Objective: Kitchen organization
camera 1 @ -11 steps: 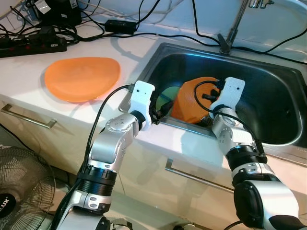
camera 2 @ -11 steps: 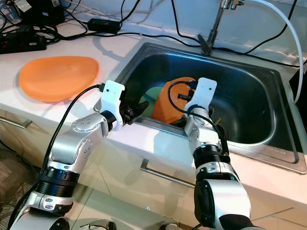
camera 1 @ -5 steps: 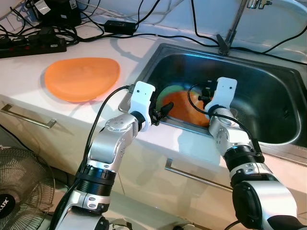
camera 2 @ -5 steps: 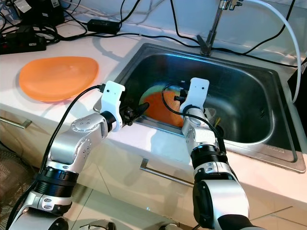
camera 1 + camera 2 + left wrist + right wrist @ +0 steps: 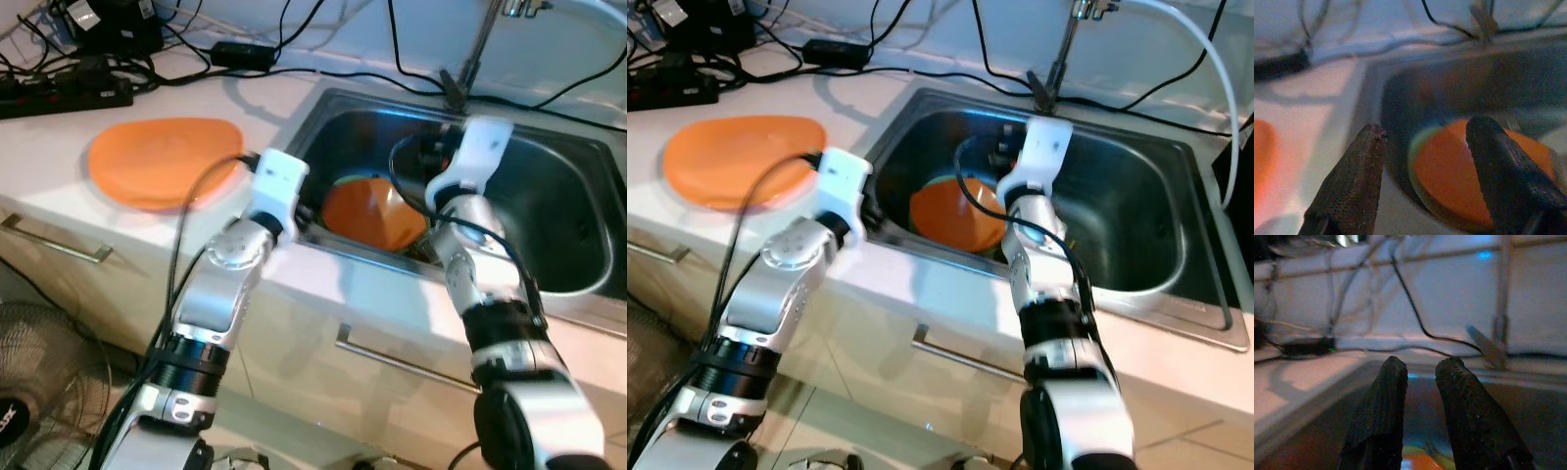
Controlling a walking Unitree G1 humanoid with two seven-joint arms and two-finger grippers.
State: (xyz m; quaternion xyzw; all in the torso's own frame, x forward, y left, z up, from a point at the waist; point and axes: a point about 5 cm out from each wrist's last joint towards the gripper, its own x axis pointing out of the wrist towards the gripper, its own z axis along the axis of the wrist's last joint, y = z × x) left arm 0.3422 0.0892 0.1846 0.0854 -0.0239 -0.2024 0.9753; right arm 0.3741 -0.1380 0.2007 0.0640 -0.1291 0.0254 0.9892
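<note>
On the counter at our left lies an orange plate (image 5: 162, 160). Our left gripper (image 5: 1422, 161) hangs wide open and empty at the sink (image 5: 578, 186) rim; another orange plate (image 5: 374, 211) lies inside. Our right gripper (image 5: 1422, 382), nearly closed, holds nothing.

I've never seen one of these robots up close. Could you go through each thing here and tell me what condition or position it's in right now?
Orange plate in the sink: lying tilted on a green plate, held by nothing.
Green plate: under the orange one, mostly covered.
Orange plate on the counter: lying flat.
Left gripper: open, at the sink's near edge, empty.
Right gripper: fingers close together, empty, above the sink.
Sink: no running water visible.
</note>
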